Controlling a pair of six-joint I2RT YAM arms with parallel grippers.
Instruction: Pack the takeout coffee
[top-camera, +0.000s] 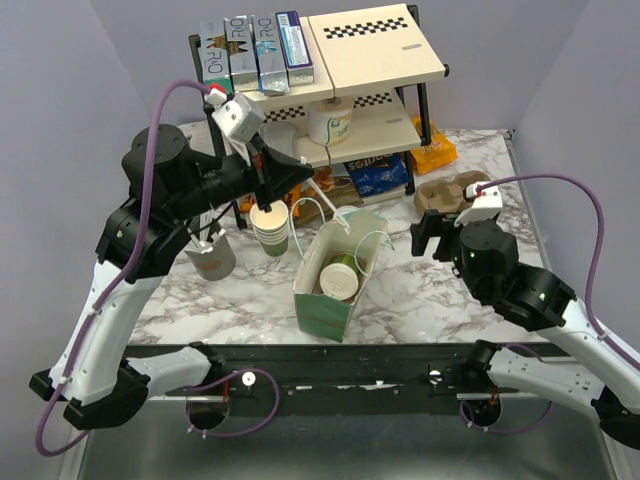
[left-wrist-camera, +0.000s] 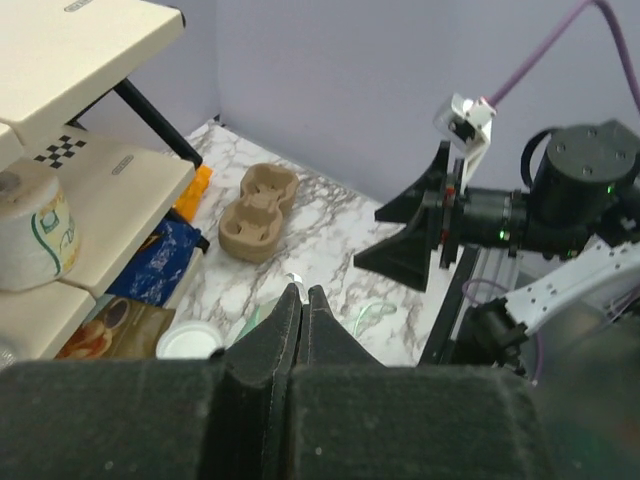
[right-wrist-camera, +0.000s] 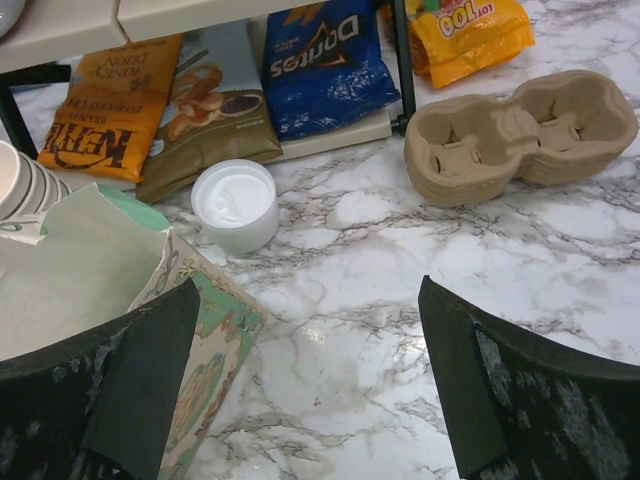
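The takeout coffee (top-camera: 341, 280), a cream cup with greenish sides, sits tilted inside the open green paper bag (top-camera: 318, 312) at the table's middle. The wrist views do not show it. My left gripper (top-camera: 288, 172) hangs shut above and left of the bag, next to the stack of nested cups (top-camera: 270, 232). In the left wrist view its fingers (left-wrist-camera: 302, 292) press together, and a thin white stick shows just past the tips. It is pinched. My right gripper (top-camera: 432, 235) is open right of the bag, with bare marble between its tips (right-wrist-camera: 307, 283).
A brown cup carrier (top-camera: 450, 192) lies at the back right. A small round white tub (right-wrist-camera: 235, 203) stands before the shelf rack (top-camera: 370, 120). The rack holds a wrapped white paper roll, and snack bags (right-wrist-camera: 320, 60) lie under it. A grey cup (top-camera: 212, 257) stands at the left.
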